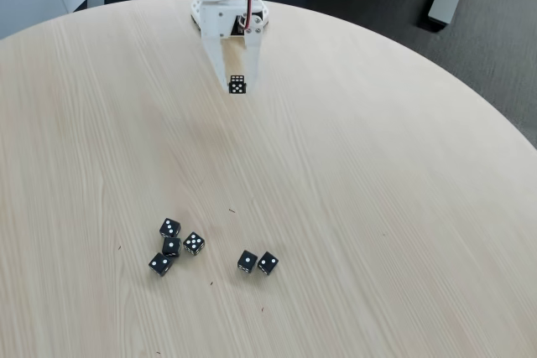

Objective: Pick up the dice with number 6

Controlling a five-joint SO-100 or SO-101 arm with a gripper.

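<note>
Fixed view, looking down across a round, pale wood-grain table (352, 207).

Item 1: the white gripper (235, 83), reaching in from the far edge of the table, fingers pointing toward the camera. It has the dice with number 6 (237, 85) between its two fingertips but is not yet gripping it; the jaws are standing a little wider apart than the cube.

Item 2: the dice with number 6, a tiny black cube, showing white pips in two rows on the face turned toward the camera. It is sitting at the fingertips near the far side of the table, well apart from the other dice. Whether it is resting on the wood or hanging just clear of it cannot be told from this angle.

Item 3: a cluster of four black dice (171, 245) lying near the front left, close together, showing fewer pips.

Item 4: a pair of black dice (257, 262) lying side by side and touching, just right of that cluster.

Handling note, offered as judgement: the cube is looking rigid, very light and smooth-faced, so it is unlikely to be crushed but is likely to be slipping or twisting out if pinched off-centre or across its rounded corners. The soundest hold is looking to be flat on two opposite faces, at mid-height, with steady light pressure and no sudden motion.
</note>
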